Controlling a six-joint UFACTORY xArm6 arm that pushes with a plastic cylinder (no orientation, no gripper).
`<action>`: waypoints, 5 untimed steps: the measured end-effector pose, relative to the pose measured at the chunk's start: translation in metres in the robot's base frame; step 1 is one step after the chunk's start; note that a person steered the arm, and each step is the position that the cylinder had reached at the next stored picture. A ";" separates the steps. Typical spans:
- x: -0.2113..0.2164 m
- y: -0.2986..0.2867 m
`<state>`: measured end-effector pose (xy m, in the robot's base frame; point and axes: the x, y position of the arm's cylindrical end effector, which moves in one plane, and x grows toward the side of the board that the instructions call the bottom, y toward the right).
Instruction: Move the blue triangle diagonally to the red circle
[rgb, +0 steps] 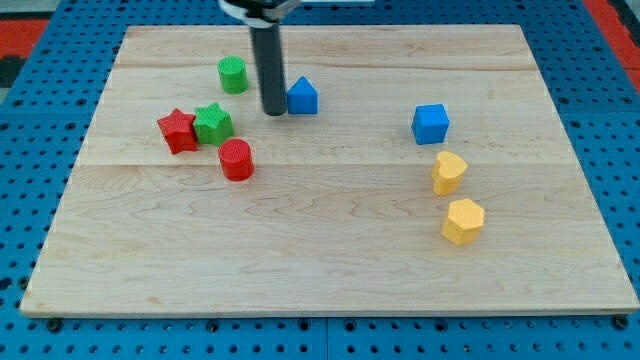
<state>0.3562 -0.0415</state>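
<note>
Rod: dark straight rod descending from the view's top; I see no jaws on it, so there is nothing to stand apart, together or clamped on anything.
Tip position: my tip (273, 113) rests on the wooden board (330, 260), in its upper-left part.
Blue triangle: the blue triangle (302, 96) sits just beside my tip, on the side toward the view's right; I cannot tell from this angle whether the two touch or a thin gap remains.
Red circle: the red circle (236, 159) lies below my tip and a little toward the view's left, near but clearly apart.
Task relation: my tip stands between the blue triangle and the red circle, roughly on the diagonal joining them.
Green circle: the green circle (232, 75) is up and toward the view's left of my tip, near, not touching.
Green star: the green star (212, 123) is toward the view's left of my tip, at about its level.
Red star: the red star (178, 130) is beyond the green star, touching it.
Blue cube: the blue cube (430, 123) is well apart from my tip, toward the view's right.
Yellow blocks: the yellow heart-like block (448, 172) and yellow hexagon (463, 221) lie below the blue cube, farthest from my tip.
</note>
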 end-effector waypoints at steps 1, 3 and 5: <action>-0.029 0.024; -0.053 -0.022; -0.016 0.088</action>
<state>0.3406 0.0468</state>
